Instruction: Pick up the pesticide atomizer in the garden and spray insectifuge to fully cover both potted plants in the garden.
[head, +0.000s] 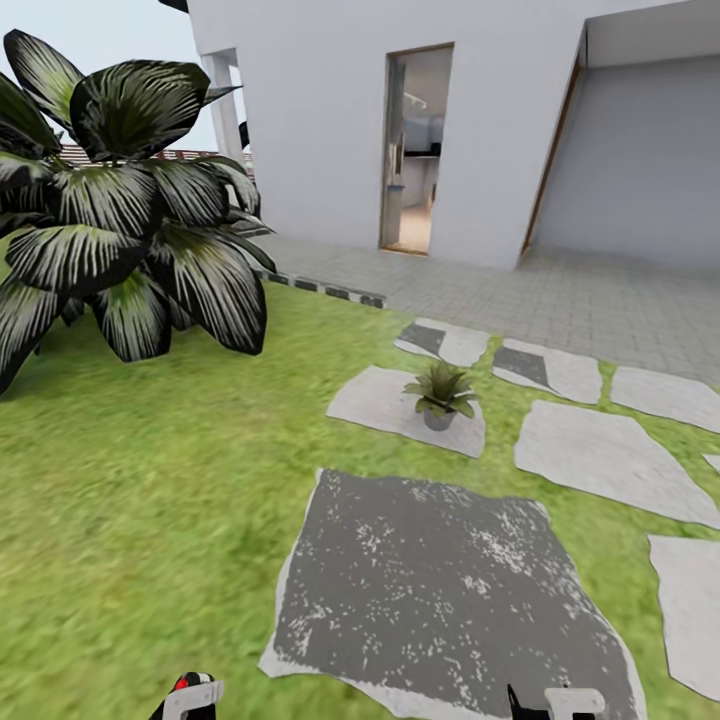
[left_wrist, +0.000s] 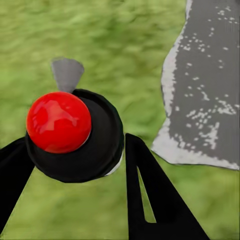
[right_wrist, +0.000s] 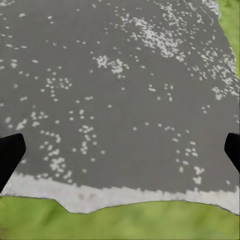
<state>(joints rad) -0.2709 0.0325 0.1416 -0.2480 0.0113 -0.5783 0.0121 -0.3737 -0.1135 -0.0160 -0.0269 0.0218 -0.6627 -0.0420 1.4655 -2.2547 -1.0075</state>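
At far left we note a large striped-leaf bush (head: 120, 200), cut off by the frame edge. Our left gripper (left_wrist: 75, 165) is clamped on the pesticide atomizer (left_wrist: 75, 135); its red cap faces the wrist camera and hides the body. One potted plant (head: 440, 392) stands near a stepping stone's (head: 380, 400) right edge. Our right gripper (right_wrist: 120, 150) is spread wide over the dark slab (right_wrist: 120, 90), only fingertips visible
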